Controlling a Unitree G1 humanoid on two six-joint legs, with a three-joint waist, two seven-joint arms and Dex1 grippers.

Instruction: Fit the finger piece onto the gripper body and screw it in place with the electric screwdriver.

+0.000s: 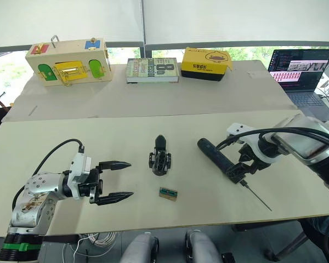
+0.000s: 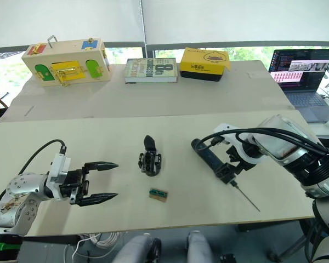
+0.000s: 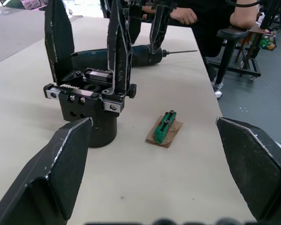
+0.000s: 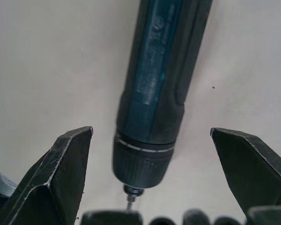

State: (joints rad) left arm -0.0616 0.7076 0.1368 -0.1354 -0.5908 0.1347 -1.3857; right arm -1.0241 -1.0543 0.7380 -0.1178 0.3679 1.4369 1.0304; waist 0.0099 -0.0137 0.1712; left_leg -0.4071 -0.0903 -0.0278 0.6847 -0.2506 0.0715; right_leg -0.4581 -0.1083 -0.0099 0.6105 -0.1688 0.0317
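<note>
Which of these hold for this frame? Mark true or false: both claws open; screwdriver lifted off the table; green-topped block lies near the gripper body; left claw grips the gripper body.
1. Both claws open: true. The left claw and right claw are spread.
2. Electric screwdriver lifted: false, it lies on the table.
3. Green-topped block near the gripper body: true.
4. Left claw grips the gripper body: false, it holds nothing.

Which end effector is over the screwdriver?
The right end effector, open astride the screwdriver. The left end effector hangs open, apart from everything.
</note>
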